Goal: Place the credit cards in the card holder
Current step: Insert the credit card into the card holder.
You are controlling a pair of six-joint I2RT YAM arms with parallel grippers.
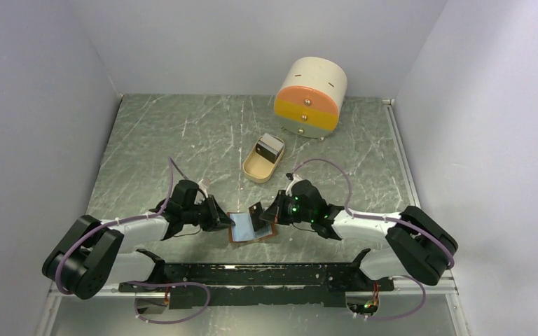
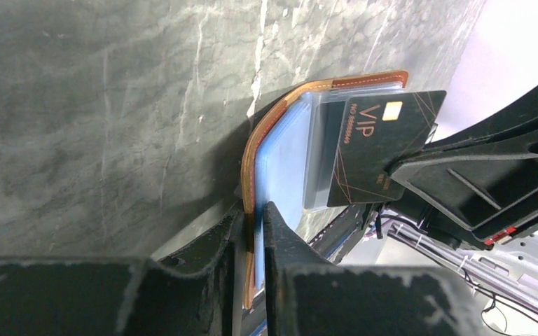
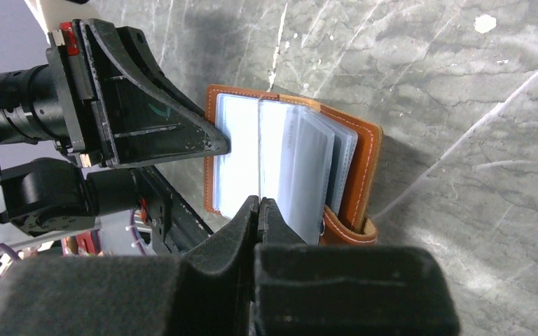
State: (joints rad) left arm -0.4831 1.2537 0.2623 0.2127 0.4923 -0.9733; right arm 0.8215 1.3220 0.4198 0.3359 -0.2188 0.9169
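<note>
Left claw pinches the edge of the open tan card holder; right claw, clamped on a black VIP credit card, holds it against the clear pockets.

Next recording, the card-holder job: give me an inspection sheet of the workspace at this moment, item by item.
Surface: dark marbled table with pale veins; no spill seen.
Job's things: tan card holder open between the arms; black VIP card overlaps its clear pockets, not seated; what look like more credit cards stand in the tray.
Clutter: beige oval tray; round cream-and-orange drawer box, drawers shut.
Grippers: left gripper clamps the holder's edge; right gripper pinches the VIP card.
Cables: purple cables loop off both arms, clear of the holder.
Surroundings: plain pale walls on three sides.
</note>
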